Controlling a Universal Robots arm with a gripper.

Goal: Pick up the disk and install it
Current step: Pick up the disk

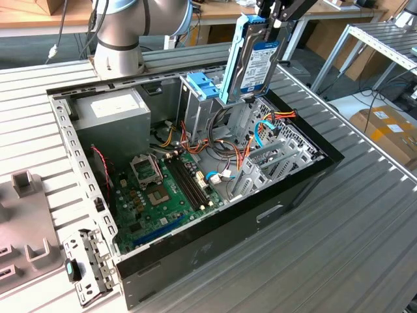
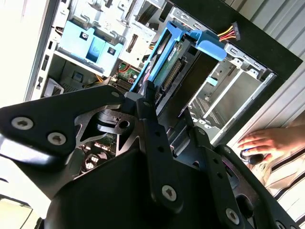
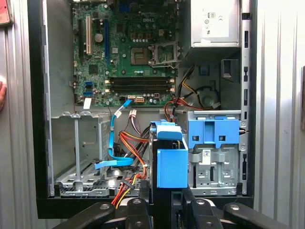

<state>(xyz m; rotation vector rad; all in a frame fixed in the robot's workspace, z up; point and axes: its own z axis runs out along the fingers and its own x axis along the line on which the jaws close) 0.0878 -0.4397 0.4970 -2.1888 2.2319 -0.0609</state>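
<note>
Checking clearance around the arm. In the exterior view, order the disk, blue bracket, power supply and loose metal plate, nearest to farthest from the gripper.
1. disk, held in the gripper, above the case.
2. blue bracket, atop the drive cage beside the disk.
3. power supply, inside the case, exterior view's left.
4. loose metal plate, outside the case, lower left corner.

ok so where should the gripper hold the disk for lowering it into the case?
By its top end, from above, as the gripper has it now. The disk hangs roughly upright, short end down, over the open computer case, so a top grip leaves its light-blue side rails and lower end free.
</note>
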